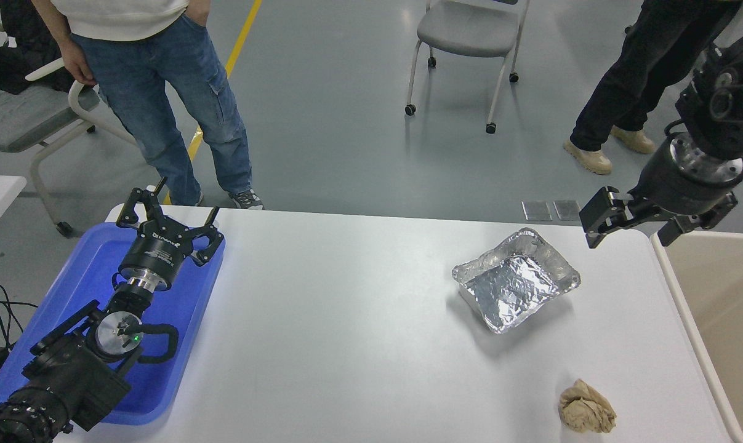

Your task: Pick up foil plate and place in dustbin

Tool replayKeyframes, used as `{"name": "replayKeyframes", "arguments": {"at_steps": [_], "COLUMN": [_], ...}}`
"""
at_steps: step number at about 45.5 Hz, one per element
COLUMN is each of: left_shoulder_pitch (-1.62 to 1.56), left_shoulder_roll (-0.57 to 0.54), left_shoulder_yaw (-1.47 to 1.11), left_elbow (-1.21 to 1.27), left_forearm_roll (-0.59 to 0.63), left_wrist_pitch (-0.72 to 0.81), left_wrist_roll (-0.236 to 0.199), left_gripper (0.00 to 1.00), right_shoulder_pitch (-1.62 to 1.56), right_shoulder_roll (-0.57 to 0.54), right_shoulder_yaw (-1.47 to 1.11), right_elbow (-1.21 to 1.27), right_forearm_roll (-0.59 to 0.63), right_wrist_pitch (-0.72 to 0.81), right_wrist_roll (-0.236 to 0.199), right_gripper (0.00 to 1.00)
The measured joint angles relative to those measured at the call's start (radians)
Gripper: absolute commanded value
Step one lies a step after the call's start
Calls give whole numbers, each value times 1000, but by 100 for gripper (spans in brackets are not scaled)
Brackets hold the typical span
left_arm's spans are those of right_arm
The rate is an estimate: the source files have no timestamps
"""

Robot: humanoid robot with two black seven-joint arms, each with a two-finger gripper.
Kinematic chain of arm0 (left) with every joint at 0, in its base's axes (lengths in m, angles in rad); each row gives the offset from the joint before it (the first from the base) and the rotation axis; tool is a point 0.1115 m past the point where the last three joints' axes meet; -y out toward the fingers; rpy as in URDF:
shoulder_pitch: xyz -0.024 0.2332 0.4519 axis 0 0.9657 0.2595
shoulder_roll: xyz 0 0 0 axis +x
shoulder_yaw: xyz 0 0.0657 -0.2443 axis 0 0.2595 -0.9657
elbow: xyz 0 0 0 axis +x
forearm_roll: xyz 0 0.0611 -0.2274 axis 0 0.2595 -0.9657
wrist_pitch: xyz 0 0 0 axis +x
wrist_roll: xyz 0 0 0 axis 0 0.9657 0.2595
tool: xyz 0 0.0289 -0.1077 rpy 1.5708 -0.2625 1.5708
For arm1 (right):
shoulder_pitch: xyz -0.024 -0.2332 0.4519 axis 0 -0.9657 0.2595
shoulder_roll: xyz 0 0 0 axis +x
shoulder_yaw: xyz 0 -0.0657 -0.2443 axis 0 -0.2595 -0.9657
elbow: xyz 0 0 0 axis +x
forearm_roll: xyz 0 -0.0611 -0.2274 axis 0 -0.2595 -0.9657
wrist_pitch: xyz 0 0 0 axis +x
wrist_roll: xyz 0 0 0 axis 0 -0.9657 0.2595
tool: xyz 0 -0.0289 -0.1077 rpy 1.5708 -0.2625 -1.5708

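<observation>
Head view, right tool (631, 223) fingers spread wide, holding nothing, above table edge beyond foil plate (516, 280)

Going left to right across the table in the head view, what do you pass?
Blue tray with the parked left gripper over it → foil plate → paper ball → right gripper → dustbin.
</observation>
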Motion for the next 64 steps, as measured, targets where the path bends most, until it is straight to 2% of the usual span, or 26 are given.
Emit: {"name": "replayKeyframes", "arguments": {"at_steps": [16, 22, 34, 45, 54, 64], "left_shoulder_pitch": [0, 0, 0, 0, 0, 0], "left_shoulder_roll": [0, 0, 0, 0, 0, 0], "left_shoulder_yaw": [0, 0, 0, 0, 0, 0], "left_elbow": [0, 0, 0, 0, 0, 0], "left_forearm_roll": [0, 0, 0, 0, 0, 0], "left_wrist_pitch": [0, 0, 0, 0, 0, 1], "left_wrist_roll": [0, 0, 0, 0, 0, 0], "left_gripper": [100, 100, 100, 100, 100, 100], "right_shoulder_pitch": [-210, -300, -462, -568, -628, -708], "right_shoulder_roll": [6, 8, 26, 49, 74, 115], "right_shoulder_yaw": [59, 93, 107, 117, 127, 157], "right_elbow": [-22, -54, -156, -224, -265, -332], "right_forearm_roll": [1, 46, 345, 564, 651, 682], "right_wrist_pitch": [-301, -367, -427, -518, -590, -629], "right_wrist_roll": [1, 1, 0, -3, -5, -5], "right_gripper": [100, 100, 100, 100, 100, 100]}}
